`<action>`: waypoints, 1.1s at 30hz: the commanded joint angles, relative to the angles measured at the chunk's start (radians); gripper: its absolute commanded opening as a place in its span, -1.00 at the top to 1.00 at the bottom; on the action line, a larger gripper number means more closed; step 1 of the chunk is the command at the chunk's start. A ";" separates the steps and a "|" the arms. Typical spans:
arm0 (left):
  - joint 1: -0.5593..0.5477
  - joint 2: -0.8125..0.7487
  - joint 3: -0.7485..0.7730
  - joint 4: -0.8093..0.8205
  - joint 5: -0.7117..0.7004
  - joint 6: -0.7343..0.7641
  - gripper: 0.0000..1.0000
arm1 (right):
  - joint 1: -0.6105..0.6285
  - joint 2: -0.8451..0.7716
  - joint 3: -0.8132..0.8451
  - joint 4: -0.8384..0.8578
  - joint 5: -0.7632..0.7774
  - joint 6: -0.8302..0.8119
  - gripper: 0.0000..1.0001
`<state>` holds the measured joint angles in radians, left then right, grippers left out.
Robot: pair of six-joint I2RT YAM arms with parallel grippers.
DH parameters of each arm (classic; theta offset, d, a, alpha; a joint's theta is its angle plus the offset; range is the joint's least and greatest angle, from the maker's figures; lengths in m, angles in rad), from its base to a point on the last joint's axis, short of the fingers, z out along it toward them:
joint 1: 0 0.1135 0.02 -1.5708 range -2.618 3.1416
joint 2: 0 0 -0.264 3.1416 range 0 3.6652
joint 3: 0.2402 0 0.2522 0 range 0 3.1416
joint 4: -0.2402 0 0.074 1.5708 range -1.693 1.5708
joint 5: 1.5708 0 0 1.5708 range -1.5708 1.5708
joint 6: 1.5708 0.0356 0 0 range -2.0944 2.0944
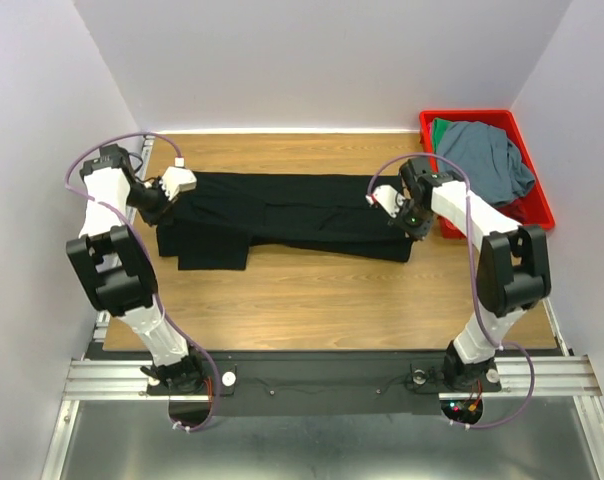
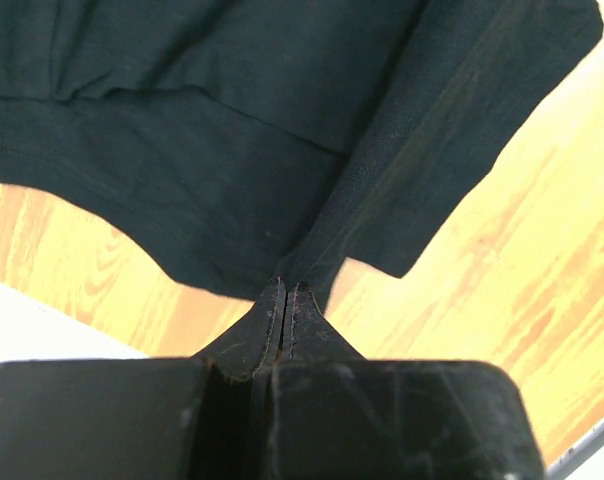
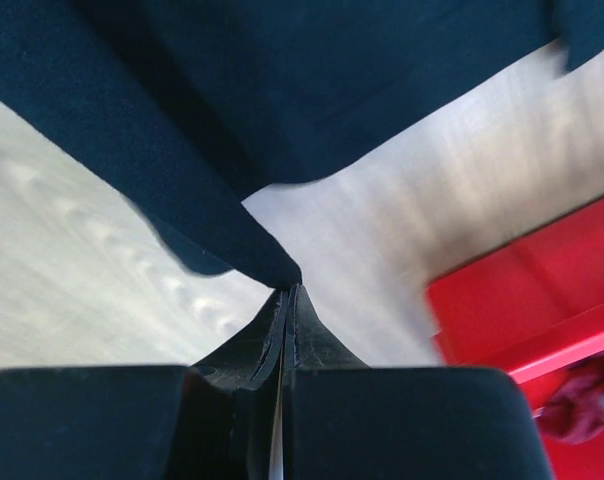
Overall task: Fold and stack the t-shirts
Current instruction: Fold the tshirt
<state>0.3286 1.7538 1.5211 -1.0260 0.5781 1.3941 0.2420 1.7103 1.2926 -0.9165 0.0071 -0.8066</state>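
We see both arms folded at the elbow, reaching inward over the wooden counter (image 1: 312,300). The left claw (image 2: 284,290), at nine o'clock, is pinched tight on one end of the large black cloth t-shirt (image 1: 282,205). The right claw (image 3: 290,290), at three o'clock, clamps the other end. The shirt stretches between them.

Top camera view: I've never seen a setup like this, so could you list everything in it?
black t-shirt: one, black, stretched across the table's middle
grey-blue t-shirt: one, slate grey-blue, heaped in the bin
green t-shirt: one, green, peeking out under the grey-blue one
bin: one, red, table's far right corner
table: one, light wood
left arm, right arm: black and white, bolted at near edge
left tool, right tool: black, each shut on a shirt end
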 commanded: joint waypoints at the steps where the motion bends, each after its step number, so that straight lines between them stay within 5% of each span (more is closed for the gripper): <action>1: 0.000 0.056 0.115 -0.040 0.034 -0.056 1.00 | -0.026 0.049 0.111 -0.019 0.031 -0.052 0.99; 13: -0.051 0.167 0.175 0.046 0.026 -0.162 1.00 | -0.043 0.293 0.414 -0.054 0.082 -0.111 0.99; 33: -0.074 0.328 0.300 0.116 0.005 -0.242 1.00 | -0.078 0.515 0.640 -0.071 0.097 -0.135 0.99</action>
<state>0.2607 2.0823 1.7714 -0.9073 0.5831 1.1671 0.1825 2.2154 1.8736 -0.9718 0.0746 -0.9180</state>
